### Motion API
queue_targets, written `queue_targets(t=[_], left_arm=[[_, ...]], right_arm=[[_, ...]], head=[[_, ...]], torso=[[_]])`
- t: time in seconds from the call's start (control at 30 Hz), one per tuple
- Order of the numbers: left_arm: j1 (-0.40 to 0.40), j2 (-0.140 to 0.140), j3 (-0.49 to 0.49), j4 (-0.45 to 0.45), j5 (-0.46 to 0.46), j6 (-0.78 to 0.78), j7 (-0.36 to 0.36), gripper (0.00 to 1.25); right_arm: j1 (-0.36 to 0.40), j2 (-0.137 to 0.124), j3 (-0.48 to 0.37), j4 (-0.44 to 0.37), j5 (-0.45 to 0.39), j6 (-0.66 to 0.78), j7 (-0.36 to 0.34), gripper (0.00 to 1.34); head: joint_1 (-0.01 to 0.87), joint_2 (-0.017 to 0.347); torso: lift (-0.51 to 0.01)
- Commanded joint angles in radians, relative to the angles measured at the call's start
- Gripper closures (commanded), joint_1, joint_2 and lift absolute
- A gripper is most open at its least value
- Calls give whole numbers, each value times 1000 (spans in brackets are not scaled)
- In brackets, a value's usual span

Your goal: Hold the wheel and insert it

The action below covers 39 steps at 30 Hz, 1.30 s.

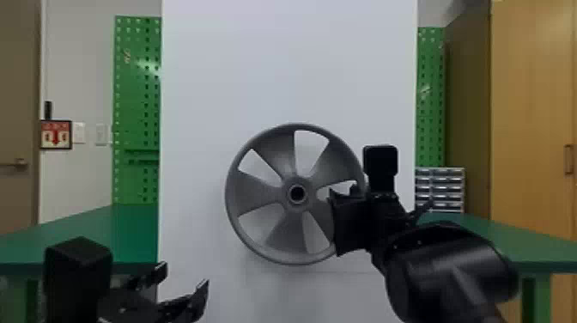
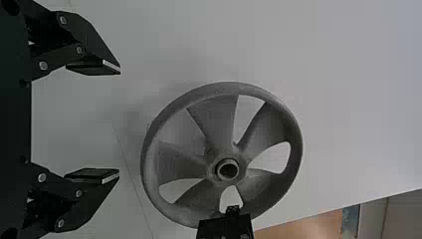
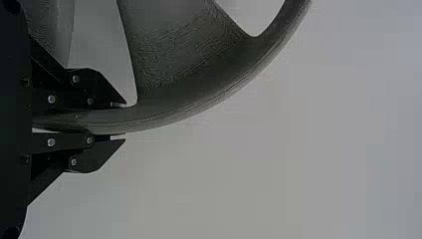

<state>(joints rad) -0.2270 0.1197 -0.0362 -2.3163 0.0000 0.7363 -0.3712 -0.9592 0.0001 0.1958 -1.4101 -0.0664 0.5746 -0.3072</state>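
Head view | wheel [image 1: 257, 191] upright | rim clamped in right claw [image 1: 343, 192]

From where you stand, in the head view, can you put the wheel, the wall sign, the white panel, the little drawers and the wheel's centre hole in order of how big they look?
Largest to smallest:
1. White panel
2. Wheel
3. Little drawers
4. Wall sign
5. Centre hole
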Motion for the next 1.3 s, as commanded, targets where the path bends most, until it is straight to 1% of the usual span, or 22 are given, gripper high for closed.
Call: queue_targets(t=[0.0, 0.57, 0.6, 0.63, 0.67, 0.73, 0.77, 0.83, 0.87, 0.97, 1.0, 1.27], left_arm=[[0, 0, 1, 0, 0, 0, 0, 509], [1, 0, 1, 0, 2, 0, 0, 509], [1, 0, 1, 0, 2, 0, 0, 509], [1, 0, 2, 0, 2, 0, 0, 509], [1, 0, 2, 0, 2, 0, 0, 509], [1, 0, 2, 0, 3, 0, 0, 509], [1, 0, 2, 0, 3, 0, 0, 509], [1, 0, 2, 0, 3, 0, 0, 509], [1, 0, 2, 0, 3, 0, 0, 509], [1, 0, 2, 0, 3, 0, 0, 509], [1, 0, 2, 0, 3, 0, 0, 509], [0, 0, -1, 0, 0, 0, 0, 509]], right_arm=[[4, 1, 2, 5, -1, -4, -23, 1167], [7, 1, -3, 2, -7, -10, -30, 1167], [7, 1, -4, 2, -13, -13, -35, 1150], [10, 1, -4, 2, -15, -18, -36, 1110], [11, 1, -6, 2, -19, -25, -39, 1026], [11, 1, -6, 2, -21, -27, -41, 802], [11, 1, -6, 2, -21, -27, -41, 659], [13, 1, -6, 2, -21, -27, -41, 473], [13, 1, -6, 2, -21, -27, -41, 341], [13, 1, -6, 2, -23, -29, -41, 15], [13, 1, -6, 2, -23, -29, -41, -2], [13, 1, 2, 5, -29, -48, -39, -2]], head=[[0, 0], [0, 0], [0, 0], [0, 0], [0, 0], [0, 0], [0, 0], [0, 0], [0, 0], [0, 0], [0, 0], [0, 0]], torso=[[-499], [-499], [-499], [-499], [-499], [-499], [-499], [-499], [-499], [-499], [-499], [-499]])
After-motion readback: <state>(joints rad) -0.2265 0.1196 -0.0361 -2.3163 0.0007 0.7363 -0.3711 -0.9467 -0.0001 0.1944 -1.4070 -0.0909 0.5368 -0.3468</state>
